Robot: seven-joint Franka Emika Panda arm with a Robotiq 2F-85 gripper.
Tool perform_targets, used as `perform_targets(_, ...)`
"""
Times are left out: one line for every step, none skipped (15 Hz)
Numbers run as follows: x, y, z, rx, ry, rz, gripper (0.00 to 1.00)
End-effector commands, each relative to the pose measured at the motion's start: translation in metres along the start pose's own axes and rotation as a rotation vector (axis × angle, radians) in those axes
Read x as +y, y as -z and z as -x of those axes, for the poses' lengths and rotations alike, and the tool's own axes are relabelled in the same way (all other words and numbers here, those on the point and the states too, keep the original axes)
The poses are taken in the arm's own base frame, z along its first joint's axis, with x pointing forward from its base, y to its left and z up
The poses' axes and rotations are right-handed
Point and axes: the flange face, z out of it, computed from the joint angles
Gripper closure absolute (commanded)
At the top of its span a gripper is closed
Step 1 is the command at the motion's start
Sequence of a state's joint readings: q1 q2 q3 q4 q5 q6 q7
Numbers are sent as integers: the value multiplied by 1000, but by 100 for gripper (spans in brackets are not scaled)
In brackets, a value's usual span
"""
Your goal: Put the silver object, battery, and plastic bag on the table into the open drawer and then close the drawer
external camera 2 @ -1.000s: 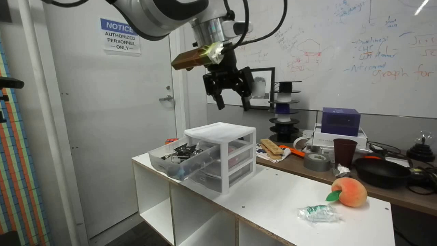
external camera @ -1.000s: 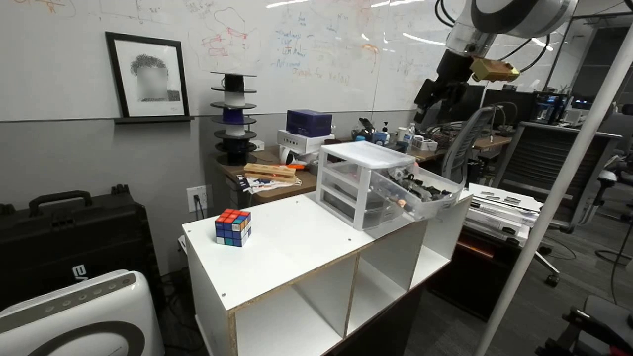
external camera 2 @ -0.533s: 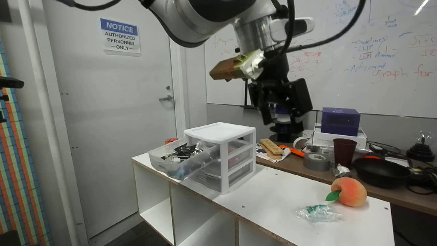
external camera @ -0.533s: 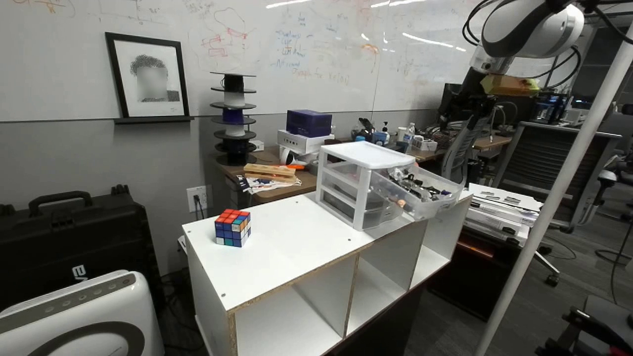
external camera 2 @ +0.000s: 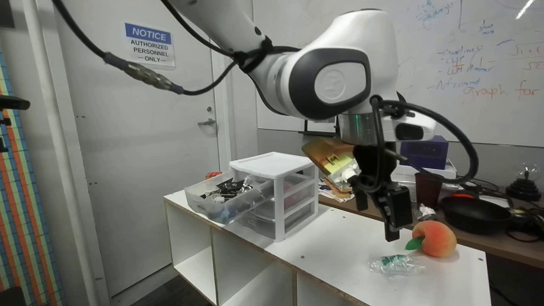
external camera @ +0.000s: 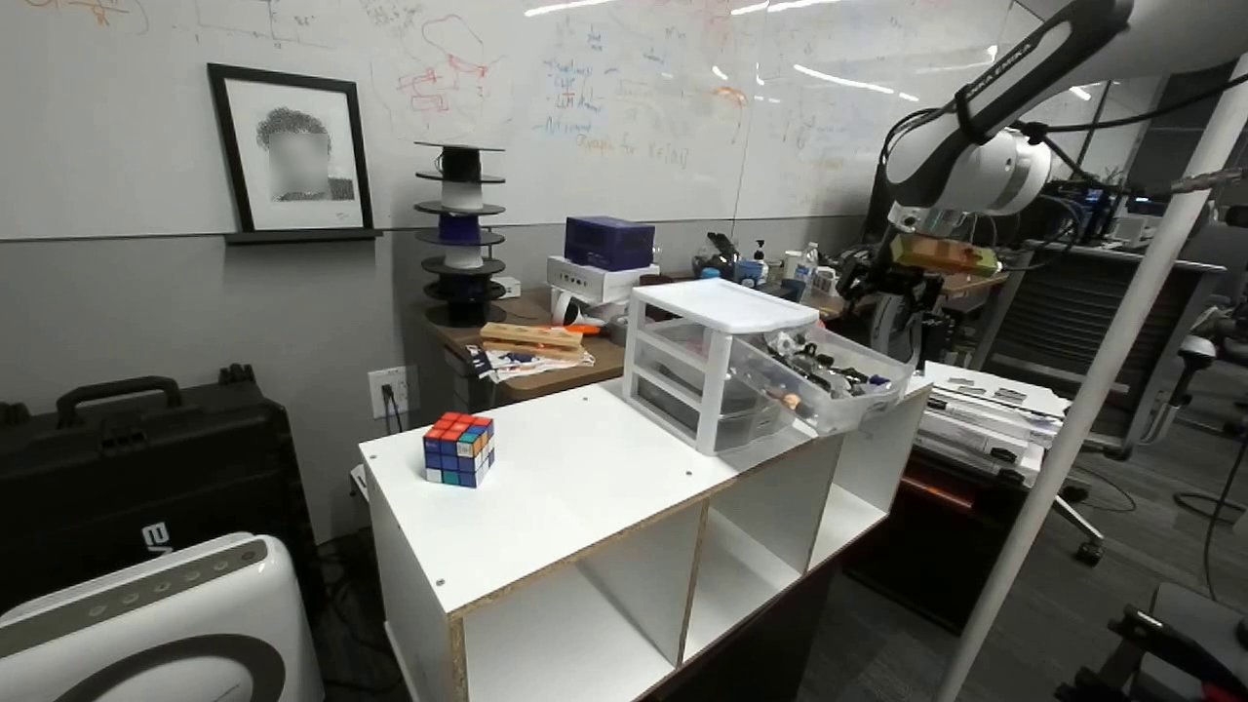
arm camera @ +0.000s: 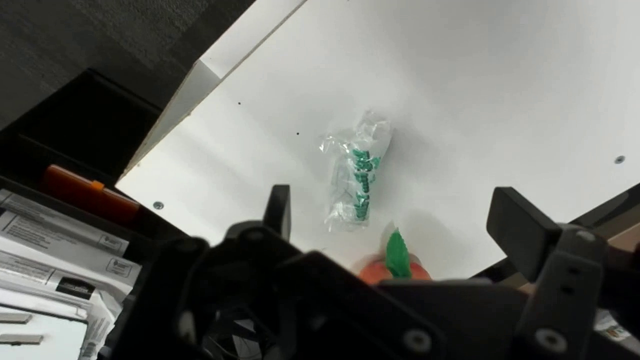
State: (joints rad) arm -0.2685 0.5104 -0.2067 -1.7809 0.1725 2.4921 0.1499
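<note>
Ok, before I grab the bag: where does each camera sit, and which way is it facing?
Wrist view: on the wrist, looking down at the plastic bag and table; the gripper shows, jaws apart.
An exterior view: nearer the Rubik's cube, facing the whiteboard; arm and gripper at upper right.
An exterior view: nearer the peach, facing the organiser, door beyond; arm from the top, gripper right of centre.
Both exterior views look from the table's cubby side and share the organiser's open drawer.

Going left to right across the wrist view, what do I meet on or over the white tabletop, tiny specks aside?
Screw head, one fingertip, plastic bag, opposite fingertip, second screw head. Peach left out: its span overlaps the bag's.
</note>
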Motion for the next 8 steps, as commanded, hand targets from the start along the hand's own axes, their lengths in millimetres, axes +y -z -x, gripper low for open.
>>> perform_targets(-9, -31, -32, -19, -66, 13, 0)
perform_targets(-10, -39, -36, -28, -80, 21, 0)
perform_targets(-9, -47, -39, -40, -92, 29, 0)
perform_targets(-9, -53, -42, -54, -104, 35, 0)
perform_targets(-8, -60, -45, -69, -114, 42, 0)
perform_targets(-6, -66, -46, -85, -124, 54, 0)
perform_targets(-4, -71, -47, -100, -133, 64, 0)
perform_targets(0, -76, -49, -111, -141, 75, 0)
